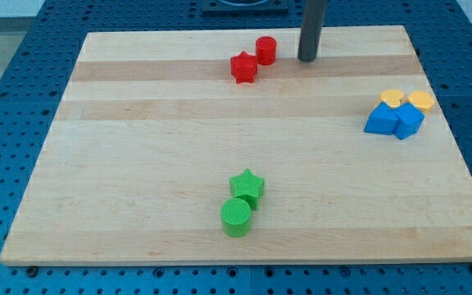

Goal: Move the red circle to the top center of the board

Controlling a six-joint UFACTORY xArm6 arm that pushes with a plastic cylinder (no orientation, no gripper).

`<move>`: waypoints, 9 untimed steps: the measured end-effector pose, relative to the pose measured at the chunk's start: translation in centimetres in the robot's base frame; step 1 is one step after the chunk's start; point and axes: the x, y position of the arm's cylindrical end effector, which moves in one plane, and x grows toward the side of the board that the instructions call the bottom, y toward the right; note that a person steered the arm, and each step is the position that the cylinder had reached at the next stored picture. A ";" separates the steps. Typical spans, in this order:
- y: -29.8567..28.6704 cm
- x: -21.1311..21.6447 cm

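Note:
The red circle [266, 50] stands near the top of the wooden board [138, 164], slightly right of centre. A red star [243, 67] sits just below and left of it, touching or nearly touching. My tip [307, 59] rests on the board to the right of the red circle, a short gap apart from it.
A green star [247, 188] and a green circle [237, 217] sit together near the view's bottom centre. At the right edge, two blue blocks [393, 120] and two yellow blocks [406, 100] are clustered. A blue perforated table surrounds the board.

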 end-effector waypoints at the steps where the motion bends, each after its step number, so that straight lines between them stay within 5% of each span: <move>1: -1.2 -0.1; 6: -6.7 -0.1; 9: -3.1 2.2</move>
